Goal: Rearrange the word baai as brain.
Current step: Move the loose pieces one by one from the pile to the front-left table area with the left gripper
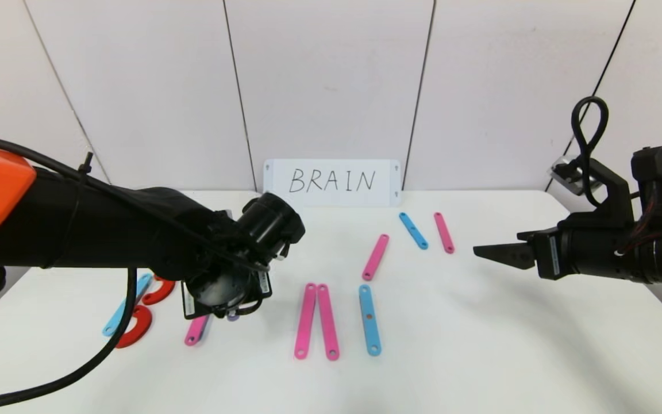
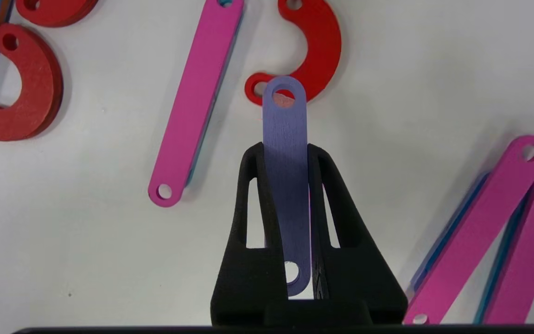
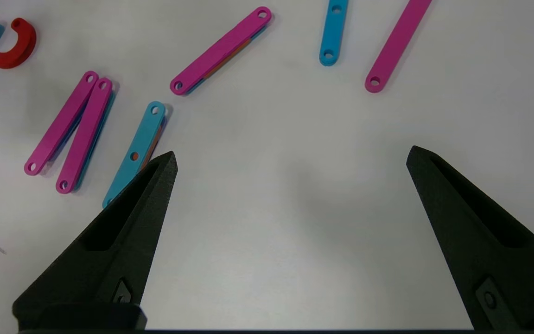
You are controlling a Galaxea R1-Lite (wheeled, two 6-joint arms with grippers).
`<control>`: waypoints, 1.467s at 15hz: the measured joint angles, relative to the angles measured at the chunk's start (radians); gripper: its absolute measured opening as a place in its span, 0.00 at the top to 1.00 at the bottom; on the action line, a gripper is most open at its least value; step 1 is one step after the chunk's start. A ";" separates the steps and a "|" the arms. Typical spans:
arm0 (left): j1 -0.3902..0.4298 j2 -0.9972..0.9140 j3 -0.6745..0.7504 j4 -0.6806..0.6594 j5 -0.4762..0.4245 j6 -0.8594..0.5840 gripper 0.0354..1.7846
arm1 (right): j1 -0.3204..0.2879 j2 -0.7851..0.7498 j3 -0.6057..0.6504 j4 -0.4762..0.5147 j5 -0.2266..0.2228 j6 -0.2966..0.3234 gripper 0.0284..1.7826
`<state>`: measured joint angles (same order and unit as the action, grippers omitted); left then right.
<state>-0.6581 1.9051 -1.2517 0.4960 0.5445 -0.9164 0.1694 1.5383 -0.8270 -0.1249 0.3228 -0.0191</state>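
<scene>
Fingers of the left gripper pinch a flat lilac plastic strip above the white table, while the right gripper hangs spread wide.

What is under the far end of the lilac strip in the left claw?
The lilac strip, held in the left claw, overlaps one end of a red curve; red shows through its hole. Contact cannot be judged.

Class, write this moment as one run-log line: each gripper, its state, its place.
left gripper: shut on lilac strip, above red curve | right gripper: open, empty, over bare table
</scene>
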 joint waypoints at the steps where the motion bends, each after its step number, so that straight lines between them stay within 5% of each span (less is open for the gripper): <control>1: -0.011 -0.006 0.035 -0.017 0.000 -0.007 0.91 | 0.000 0.004 -0.001 0.000 0.000 -0.001 0.03; 8: -0.042 -0.014 0.189 -0.133 0.000 -0.018 0.91 | 0.000 0.012 -0.002 0.000 -0.001 -0.001 0.03; 22: 0.016 0.021 0.191 -0.131 -0.006 -0.001 0.91 | 0.001 0.013 -0.001 0.000 -0.001 -0.003 0.03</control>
<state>-0.6417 1.9266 -1.0611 0.3645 0.5387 -0.9172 0.1702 1.5511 -0.8283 -0.1249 0.3213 -0.0226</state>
